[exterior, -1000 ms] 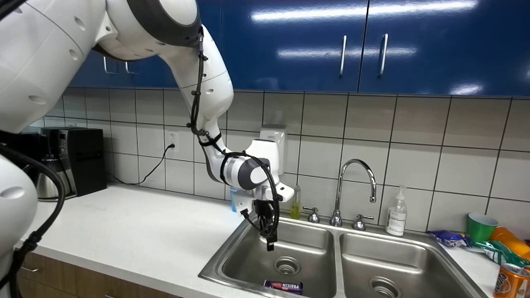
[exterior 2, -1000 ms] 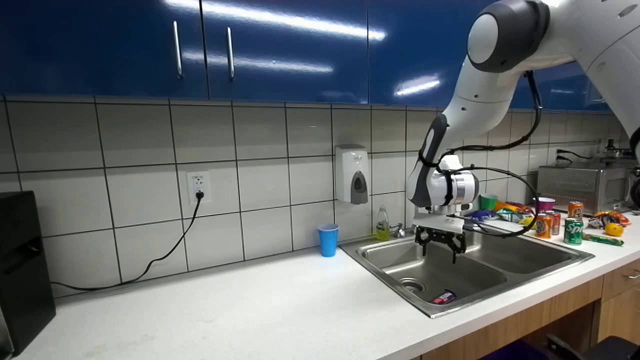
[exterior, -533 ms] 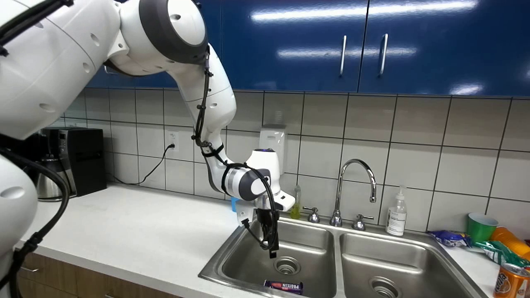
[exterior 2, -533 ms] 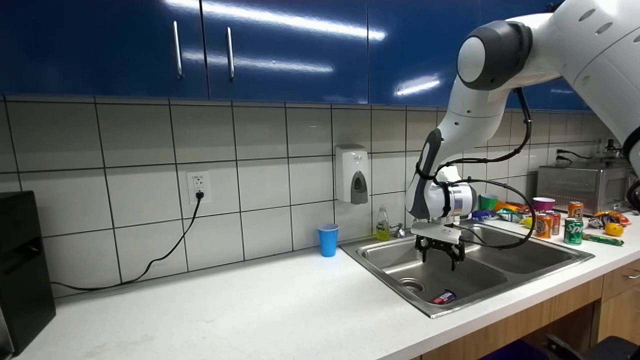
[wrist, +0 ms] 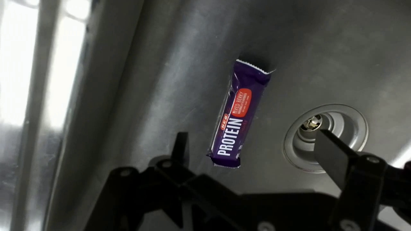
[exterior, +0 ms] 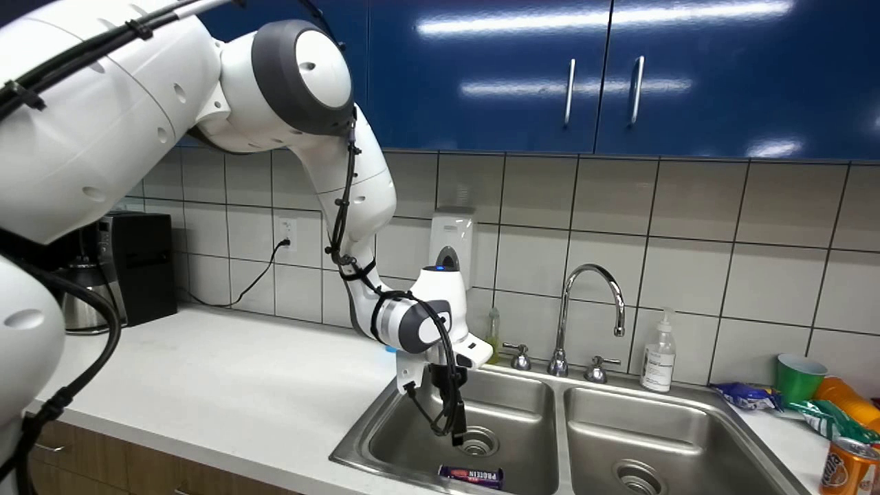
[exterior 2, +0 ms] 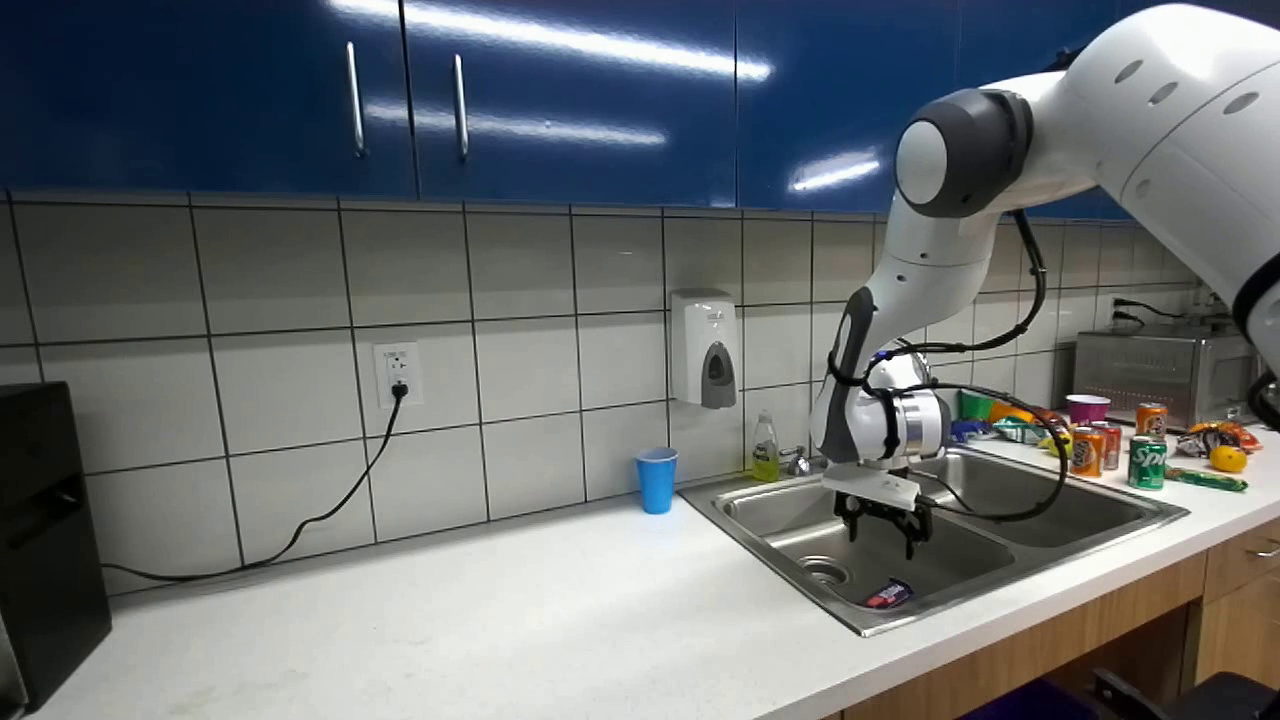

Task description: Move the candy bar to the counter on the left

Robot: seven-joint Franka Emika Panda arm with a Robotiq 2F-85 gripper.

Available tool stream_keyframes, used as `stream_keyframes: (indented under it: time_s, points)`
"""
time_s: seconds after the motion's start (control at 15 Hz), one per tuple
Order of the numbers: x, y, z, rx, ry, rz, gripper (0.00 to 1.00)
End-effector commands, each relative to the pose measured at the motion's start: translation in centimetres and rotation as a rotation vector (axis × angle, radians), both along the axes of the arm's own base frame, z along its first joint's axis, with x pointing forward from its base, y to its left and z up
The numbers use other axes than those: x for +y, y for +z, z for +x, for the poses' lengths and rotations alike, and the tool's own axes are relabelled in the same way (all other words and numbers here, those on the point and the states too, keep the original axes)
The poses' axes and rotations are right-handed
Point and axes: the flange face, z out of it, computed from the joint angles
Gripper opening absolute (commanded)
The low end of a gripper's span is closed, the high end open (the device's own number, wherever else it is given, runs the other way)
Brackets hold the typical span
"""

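Lying clear of drain (wrist: 303, 141), sink wall (wrist: 101, 61): candy bar (wrist: 238, 117); tool (wrist: 252, 138) spread.

Above the stainless-steel double sink (exterior: 562, 433), white glare is thrown back by glossy blue cabinets (exterior: 522, 120); beside the sink, the flat white countertop (exterior 2: 450, 610) is brightly lit. Inside the sink, soft shadow is cast beside the thin purple-wrapped candy bar (wrist: 239, 118).
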Motion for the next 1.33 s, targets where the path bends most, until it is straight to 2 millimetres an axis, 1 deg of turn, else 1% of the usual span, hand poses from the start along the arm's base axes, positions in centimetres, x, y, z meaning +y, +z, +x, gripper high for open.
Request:
stream_keyframes:
  time_s: [0.0, 0.53, 0.8, 1.27]
  points:
    - [-0.3, -1.2, 0.8, -0.008, -0.032, -0.019, 1.00]
    - [-0.9, -4.0, 1.0, 0.014, -0.051, -0.031, 1.00]
    - [-1.2, -5.1, 1.2, 0.023, -0.060, -0.035, 1.00]
    - [-1.1, -6.7, 1.8, 0.032, -0.059, -0.040, 1.00]
